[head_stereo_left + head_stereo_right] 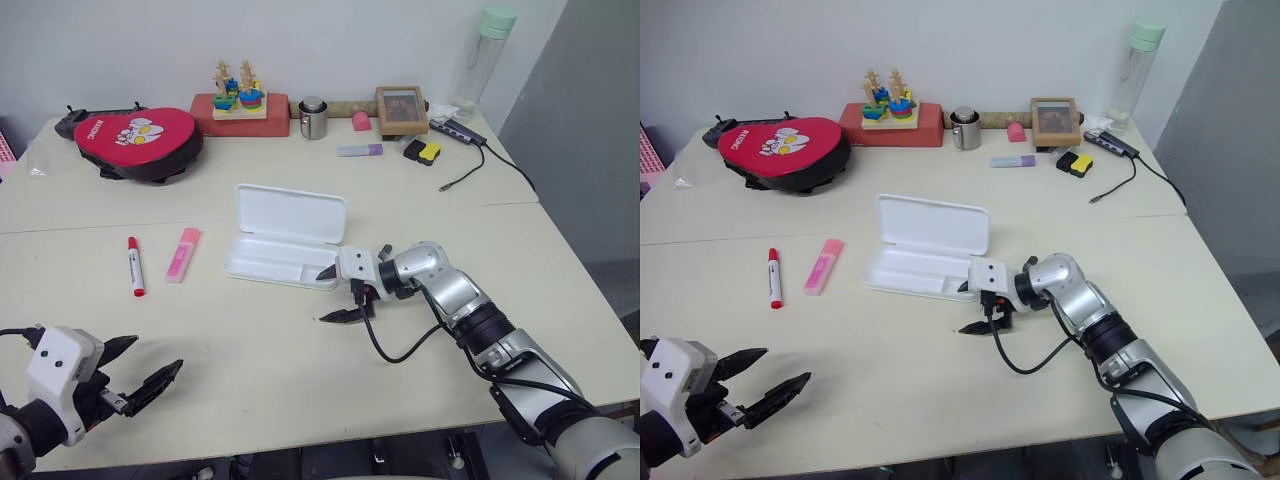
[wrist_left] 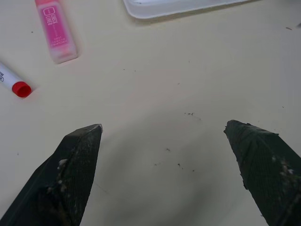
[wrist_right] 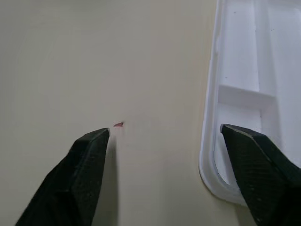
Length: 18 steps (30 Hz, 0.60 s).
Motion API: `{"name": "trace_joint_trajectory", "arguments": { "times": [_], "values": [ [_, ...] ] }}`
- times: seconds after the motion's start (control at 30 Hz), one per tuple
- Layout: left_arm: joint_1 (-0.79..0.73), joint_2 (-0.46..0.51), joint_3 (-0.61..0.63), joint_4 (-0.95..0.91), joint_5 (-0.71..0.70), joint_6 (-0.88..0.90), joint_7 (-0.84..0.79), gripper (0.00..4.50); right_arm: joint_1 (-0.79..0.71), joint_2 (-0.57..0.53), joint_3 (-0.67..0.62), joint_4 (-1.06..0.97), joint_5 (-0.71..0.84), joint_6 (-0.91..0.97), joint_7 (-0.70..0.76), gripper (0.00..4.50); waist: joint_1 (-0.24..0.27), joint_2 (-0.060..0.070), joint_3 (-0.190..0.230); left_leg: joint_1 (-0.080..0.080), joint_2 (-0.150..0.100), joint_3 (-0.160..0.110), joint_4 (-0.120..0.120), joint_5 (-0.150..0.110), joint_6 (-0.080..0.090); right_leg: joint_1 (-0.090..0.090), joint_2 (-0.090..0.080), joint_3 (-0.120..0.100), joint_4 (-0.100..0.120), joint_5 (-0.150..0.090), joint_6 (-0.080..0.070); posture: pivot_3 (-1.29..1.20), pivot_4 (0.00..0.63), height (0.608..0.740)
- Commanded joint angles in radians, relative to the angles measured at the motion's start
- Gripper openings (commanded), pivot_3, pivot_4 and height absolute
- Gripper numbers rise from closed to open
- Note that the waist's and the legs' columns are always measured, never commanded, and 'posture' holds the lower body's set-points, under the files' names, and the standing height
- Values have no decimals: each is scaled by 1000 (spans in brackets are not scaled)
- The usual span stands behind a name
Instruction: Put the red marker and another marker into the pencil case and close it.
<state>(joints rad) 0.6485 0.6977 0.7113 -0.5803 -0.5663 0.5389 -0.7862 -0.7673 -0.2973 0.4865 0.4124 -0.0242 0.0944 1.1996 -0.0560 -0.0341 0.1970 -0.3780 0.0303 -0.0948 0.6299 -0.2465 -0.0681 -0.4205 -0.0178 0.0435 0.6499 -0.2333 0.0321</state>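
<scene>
From the head views, the case (image 1: pixel 287 237) lies open on the bench (image 1: pixel 300 380), lid up. The right tool (image 1: pixel 336 294) hangs low at the case's near right corner, its fingers apart, one tip at the case's rim and the other over the bench beside it. The red marker (image 1: pixel 133 265) and the pink highlighter (image 1: pixel 183 253) lie side by side on the bench, well off from that tool, left of the case. The left tool (image 1: pixel 140 368) hovers near the front edge, spread wide and empty, with both pens ahead of it.

In the left wrist view, the highlighter (image 2: pixel 55 30) and the marker's red end (image 2: pixel 21 88) lie beyond the spread fingers (image 2: pixel 70 169).

In the right wrist view, one finger (image 3: pixel 263 165) overlaps the case's corner (image 3: pixel 210 165); the other is over bare bench.
</scene>
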Motion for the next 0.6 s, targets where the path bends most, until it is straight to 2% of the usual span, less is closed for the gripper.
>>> {"name": "trace_joint_trajectory", "arguments": {
  "times": [0.03,0.37,0.4,0.6],
  "values": [
    [-1,-7,14,-24,9,-6,12,4500,-7,-28,24,-30,-36,23,34,2891,0,0,0,0,0,0,0,0,0,0,0,0,0,0,0,0,150,740],
    [-8,-21,-7,-36,14,-4,31,4500,-21,-35,25,-59,-61,49,46,202,0,0,0,0,0,0,0,0,0,0,0,0,0,0,0,0,150,740],
    [-9,-22,-9,-36,15,-4,33,4500,-22,-34,24,-58,-61,49,46,48,0,0,0,0,0,0,0,0,0,0,0,0,0,0,0,0,150,740],
    [-13,-26,-15,-39,18,-4,41,4500,-21,-28,22,-60,-68,51,46,48,0,0,0,0,0,0,0,0,0,0,0,0,0,0,0,0,150,740]
  ]
}}
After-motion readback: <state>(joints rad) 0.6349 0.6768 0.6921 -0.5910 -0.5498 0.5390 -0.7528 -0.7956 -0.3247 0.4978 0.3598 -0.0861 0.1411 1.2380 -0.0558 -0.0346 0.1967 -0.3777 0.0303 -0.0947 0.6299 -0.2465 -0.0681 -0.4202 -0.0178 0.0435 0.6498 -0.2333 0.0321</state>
